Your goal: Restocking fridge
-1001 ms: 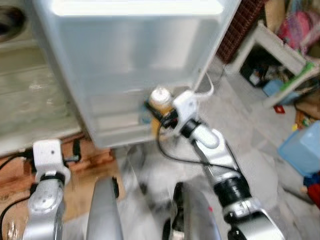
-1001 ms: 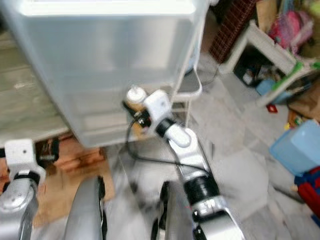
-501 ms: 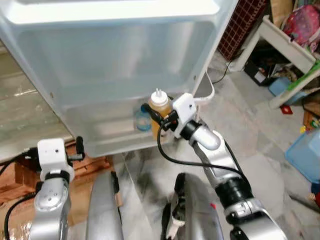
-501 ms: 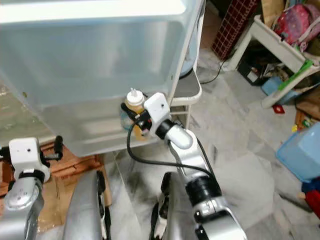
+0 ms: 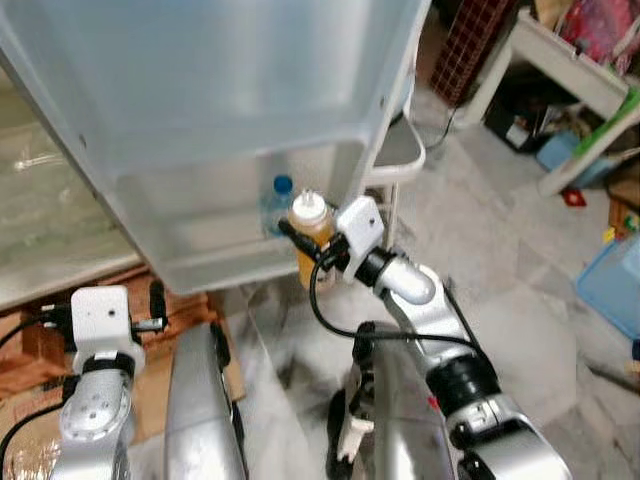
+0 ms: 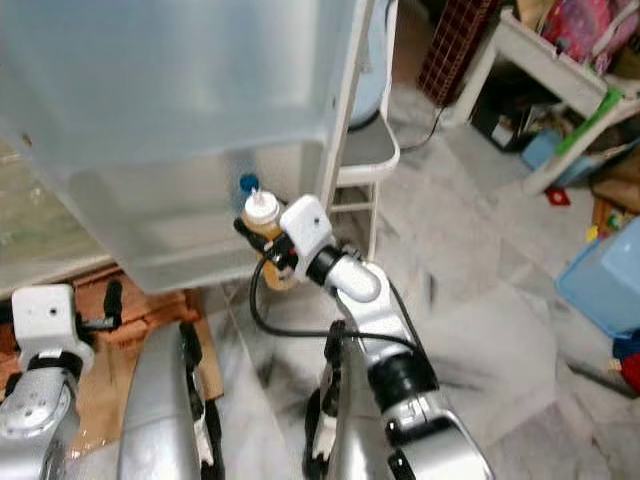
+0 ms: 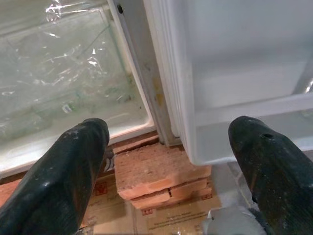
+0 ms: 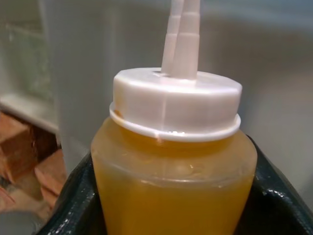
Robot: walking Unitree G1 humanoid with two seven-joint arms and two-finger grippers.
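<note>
While our right gripper (image 5: 308, 247) clamped the bottle (image 5: 311, 236) upright, nozzle up, by the fridge door (image 5: 230, 110), our left gripper (image 7: 166, 161) hung open.

**Setting: lived-in home, fridge corner**

Open fridge door (image 5: 230, 110) with a white bin; fridge base propped on bricks (image 7: 156, 176) over flattened cardboard (image 5: 25, 450). Grey marbled tile floor (image 5: 500, 300). White chair (image 6: 365, 150) behind the door. Cluttered white shelf (image 5: 570, 90) with household oddments; blue plastic tub (image 5: 612, 285); dark lattice panel (image 5: 470, 45).
</note>
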